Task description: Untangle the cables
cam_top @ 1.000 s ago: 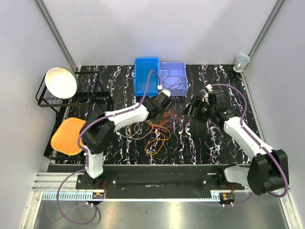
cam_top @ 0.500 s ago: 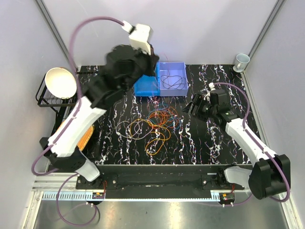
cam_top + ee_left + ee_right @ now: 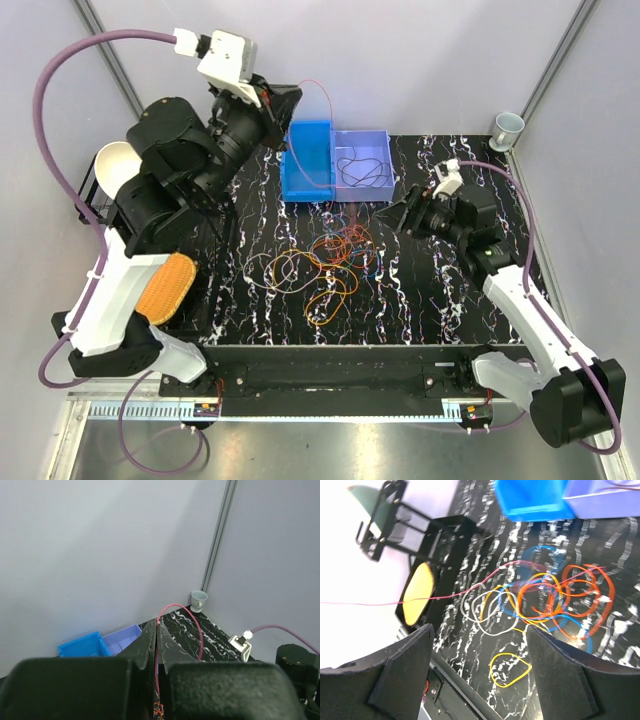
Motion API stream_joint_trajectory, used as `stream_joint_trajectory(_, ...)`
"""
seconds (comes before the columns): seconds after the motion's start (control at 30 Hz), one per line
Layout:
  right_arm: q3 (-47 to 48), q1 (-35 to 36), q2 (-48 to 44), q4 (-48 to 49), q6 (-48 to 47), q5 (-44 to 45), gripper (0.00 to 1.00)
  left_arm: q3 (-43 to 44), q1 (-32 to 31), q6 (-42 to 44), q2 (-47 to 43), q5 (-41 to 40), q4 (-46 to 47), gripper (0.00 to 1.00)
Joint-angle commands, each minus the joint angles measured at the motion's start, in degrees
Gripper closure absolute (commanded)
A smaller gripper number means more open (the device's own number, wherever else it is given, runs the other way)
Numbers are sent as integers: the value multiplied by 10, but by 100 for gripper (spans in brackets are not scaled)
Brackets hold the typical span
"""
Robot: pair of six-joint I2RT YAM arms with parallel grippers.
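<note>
a thin, glossy red cable (image 3: 173, 605) is pinched between the shut black left fingers (image 3: 156, 632) and arched high above the surface (image 3: 430, 300). the tangled wiry loops (image 3: 335, 262), mostly orange, are heaped on that black marbled top. the right fingers (image 3: 391, 218) are spread wide, empty.

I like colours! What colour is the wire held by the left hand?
Pinkish red. The wire in the left hand shows best in the left wrist view.

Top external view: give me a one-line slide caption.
Raised high, the left gripper pinches a red cable running down to the tangled cables; the right gripper hangs open beside them.
</note>
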Motion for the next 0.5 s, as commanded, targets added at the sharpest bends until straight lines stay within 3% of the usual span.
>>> stream_joint_trajectory(0.0, -11, 31, 14, 79, 6, -31, 20, -39, -1, 13, -9, 1, 35, 100)
stream_joint_trajectory(0.27, -30, 114, 86, 153, -13, -13, 21, -73, 0, 11, -21, -7, 41, 100)
stream_joint_trajectory(0.47, -20, 129, 122, 165, -33, 35, 19, -95, -1, 8, -31, -11, 49, 100)
